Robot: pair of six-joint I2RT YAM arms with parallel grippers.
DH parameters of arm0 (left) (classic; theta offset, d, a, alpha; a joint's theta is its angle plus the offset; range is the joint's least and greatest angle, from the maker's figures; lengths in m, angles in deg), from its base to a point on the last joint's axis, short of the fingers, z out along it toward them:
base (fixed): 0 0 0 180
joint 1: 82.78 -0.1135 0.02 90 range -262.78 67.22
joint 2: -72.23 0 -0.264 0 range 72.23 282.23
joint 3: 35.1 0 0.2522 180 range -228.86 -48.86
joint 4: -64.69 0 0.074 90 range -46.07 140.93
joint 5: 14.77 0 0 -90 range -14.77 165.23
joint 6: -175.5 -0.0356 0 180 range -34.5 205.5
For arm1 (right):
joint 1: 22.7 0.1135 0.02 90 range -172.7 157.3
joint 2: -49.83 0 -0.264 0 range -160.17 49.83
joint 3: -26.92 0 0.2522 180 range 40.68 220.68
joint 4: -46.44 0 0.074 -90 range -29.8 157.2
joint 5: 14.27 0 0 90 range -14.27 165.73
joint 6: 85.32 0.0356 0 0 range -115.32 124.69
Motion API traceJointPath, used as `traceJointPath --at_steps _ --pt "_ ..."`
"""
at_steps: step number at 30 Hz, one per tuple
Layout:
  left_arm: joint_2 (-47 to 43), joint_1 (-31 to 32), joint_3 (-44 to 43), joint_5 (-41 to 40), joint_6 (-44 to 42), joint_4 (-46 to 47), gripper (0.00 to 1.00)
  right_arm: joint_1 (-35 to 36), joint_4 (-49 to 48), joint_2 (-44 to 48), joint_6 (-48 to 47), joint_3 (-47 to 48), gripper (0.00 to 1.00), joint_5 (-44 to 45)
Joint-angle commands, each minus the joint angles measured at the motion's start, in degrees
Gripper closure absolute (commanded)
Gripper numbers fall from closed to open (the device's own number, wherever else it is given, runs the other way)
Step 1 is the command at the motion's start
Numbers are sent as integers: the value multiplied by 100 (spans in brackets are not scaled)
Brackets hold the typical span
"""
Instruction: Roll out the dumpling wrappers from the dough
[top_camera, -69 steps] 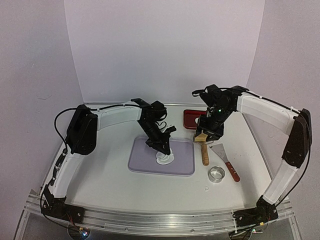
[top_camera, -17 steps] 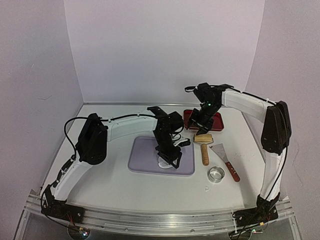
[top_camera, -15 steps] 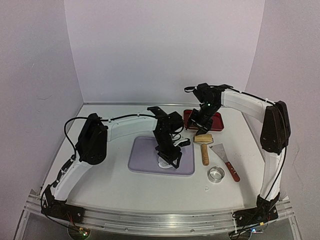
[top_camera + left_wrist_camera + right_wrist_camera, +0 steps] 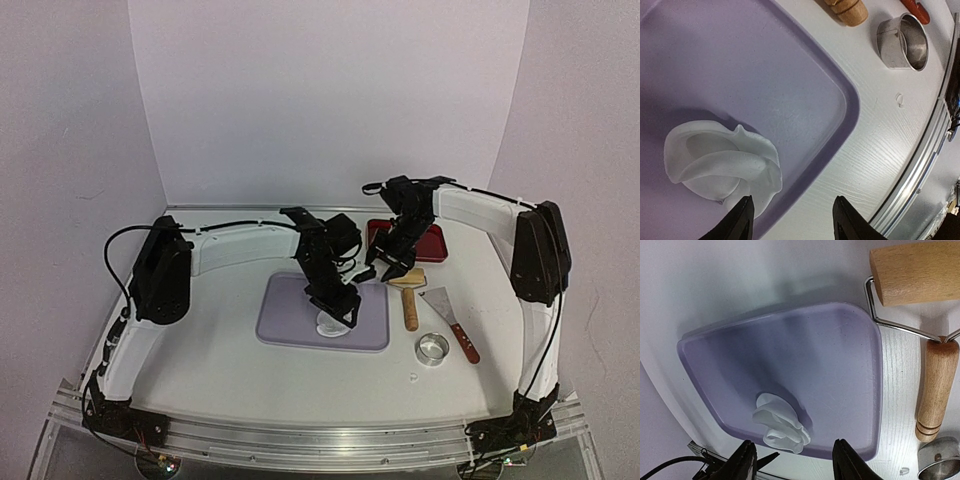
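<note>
The dough [image 4: 722, 167] is a crumpled, folded white sheet at the near right part of the purple mat [image 4: 765, 75]. It also shows in the top view [image 4: 325, 325] and the right wrist view [image 4: 782, 427]. My left gripper [image 4: 795, 220] is open and empty just above the dough's near edge and the mat's rim; in the top view [image 4: 343, 306] it hangs right over the dough. My right gripper [image 4: 795, 460] is open and empty, above the mat's far right corner [image 4: 380, 272]. No round wrappers are in view.
The wooden roller [image 4: 408, 295] lies just right of the mat [image 4: 915, 272]. A metal ring cutter [image 4: 432, 348] [image 4: 901, 35] and a red-handled scraper [image 4: 452, 322] lie further right. A red tray [image 4: 425, 240] stands at the back.
My right gripper left the roller's head, went back towards the red tray, then left over the mat's corner. My left gripper shifted slightly right over the dough.
</note>
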Motion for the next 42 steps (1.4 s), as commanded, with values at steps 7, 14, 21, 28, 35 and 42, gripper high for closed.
traceJointPath --at_steps 7,14,21,28,35,42 --pt "-847 -295 271 -21 561 583 42 27 34 -22 -154 217 47 -73" --pt "-2069 -1069 1799 415 1331 1600 41 286 37 -111 -382 363 47 -194" --pt "-2478 -1482 2752 315 1780 1733 44 751 43 -293 -536 716 48 -82" --pt "-2577 -1631 3208 296 2316 1976 46 1120 215 -703 -690 1162 50 201" --pt "-2697 -1691 3505 278 2625 2133 47 1246 506 -951 -1250 1247 50 564" --pt "-2770 -1693 3647 280 2725 2167 47 1317 610 -1140 -1596 1324 51 549"
